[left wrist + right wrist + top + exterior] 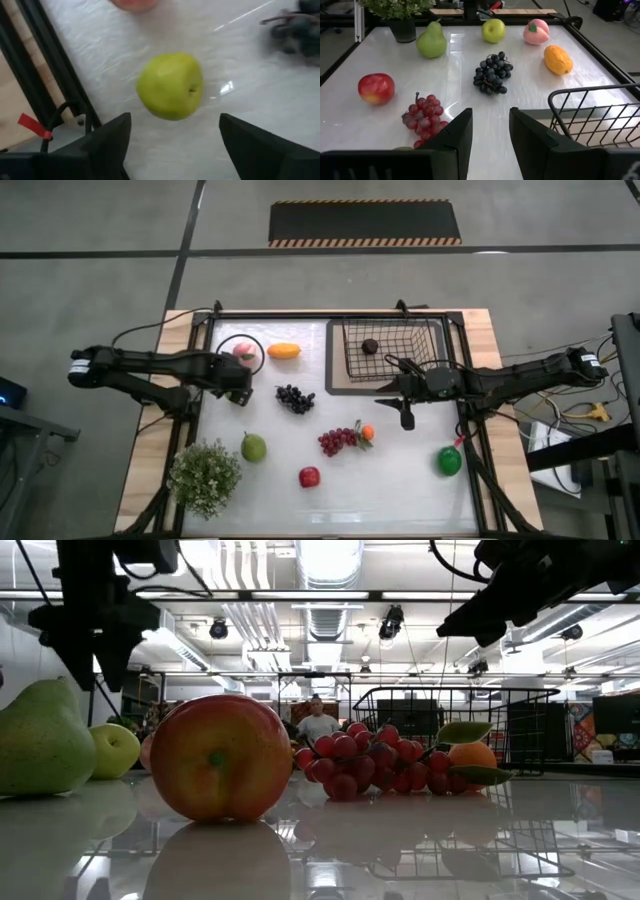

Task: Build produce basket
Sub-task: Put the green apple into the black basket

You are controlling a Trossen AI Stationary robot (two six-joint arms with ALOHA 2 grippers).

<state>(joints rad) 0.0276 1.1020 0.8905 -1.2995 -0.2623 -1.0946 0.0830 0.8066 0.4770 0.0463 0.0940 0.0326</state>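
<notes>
Green apple (170,86) under the left gripper (172,135).
Its fingers spread apart above the fruit; right gripper (407,412), also parted, hovers at the basket's (432,335) six o'clock.

We find no legible text, label, brand, number or sign in any of the four views. The hazard-striped mat (365,224) on the floor beyond the bench (480,370) carries only diagonal yellow-and-black edging, with no lettering. The small red tag (34,125) beside the dark frame in the left wrist view shows no characters we can read. The room behind the bench in the low view shows no readable signage.
</notes>
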